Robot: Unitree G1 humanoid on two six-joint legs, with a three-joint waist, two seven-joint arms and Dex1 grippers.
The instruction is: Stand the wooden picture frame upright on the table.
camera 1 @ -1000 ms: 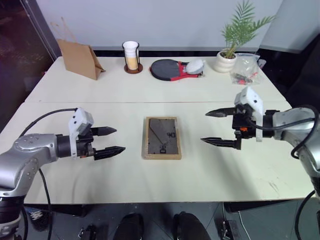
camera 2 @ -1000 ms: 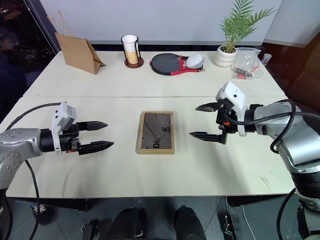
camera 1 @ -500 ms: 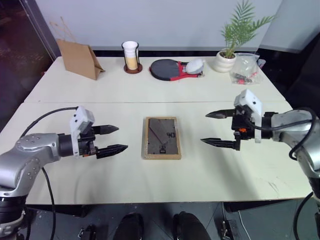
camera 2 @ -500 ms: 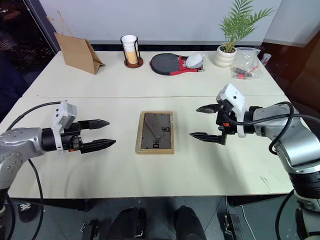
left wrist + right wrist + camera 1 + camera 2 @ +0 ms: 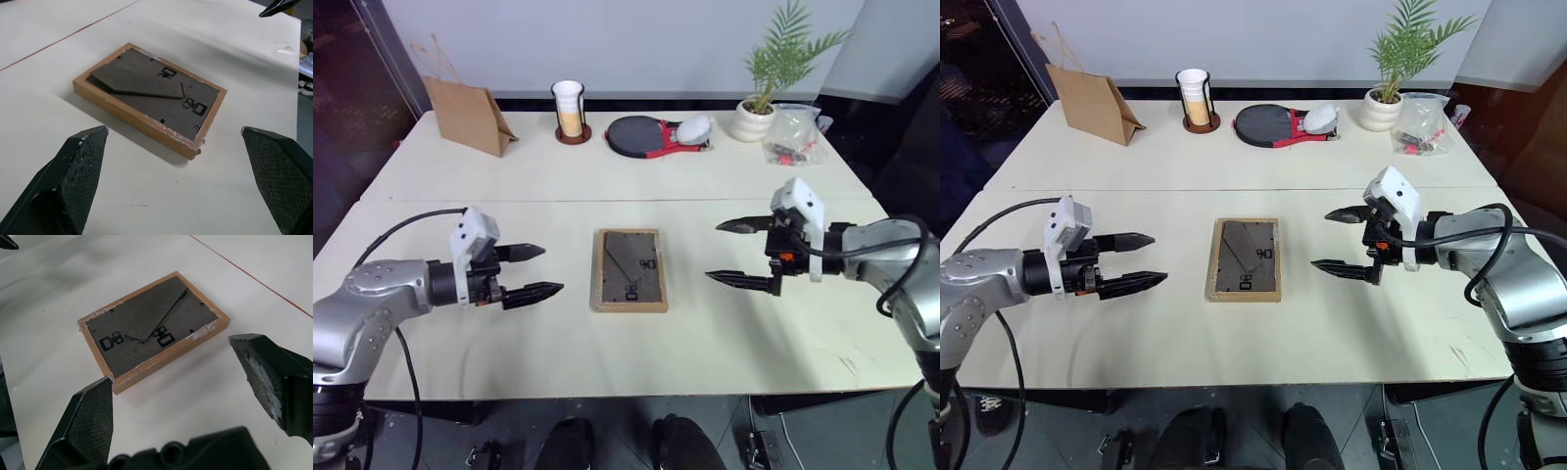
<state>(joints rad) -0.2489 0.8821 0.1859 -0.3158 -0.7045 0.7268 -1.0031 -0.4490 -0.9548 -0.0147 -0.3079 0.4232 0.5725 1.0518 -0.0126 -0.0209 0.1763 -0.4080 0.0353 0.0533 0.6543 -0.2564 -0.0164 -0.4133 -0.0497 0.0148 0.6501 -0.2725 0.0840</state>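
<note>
- Picture frame (image 5: 629, 269) is lying flat, back side up, in the middle of the near half of the desk (image 5: 607, 333), so it's not standing yet. Light wood rim, dark grey-brown back panel, and the fold-out stand is lying folded against the back.
- Left gripper (image 5: 536, 271) is off to the frame's left, fingers spread wide with nothing in them, pointing toward the frame but clearly apart from it.
- Right gripper (image 5: 729, 253) is on the other side, also wide open and empty, also aimed in at the frame with bare desk between them.
- From the wrist views you can see little black marks on the back panel, and the rim looks a bit chipped at the corners.
- Just beyond the frame a seam (image 5: 558, 201) runs across the desk from side to side.
- On the far half: a brown paper bag (image 5: 468, 116) at the far left, then a cup holder with stacked paper cups (image 5: 570, 110), then a red and black ping-pong paddle (image 5: 649, 136) with something whitish lying on it.
- Far right corner has a small potted plant (image 5: 762, 98) in a white pot, and a clear plastic bag (image 5: 793, 134) just beside it.
</note>
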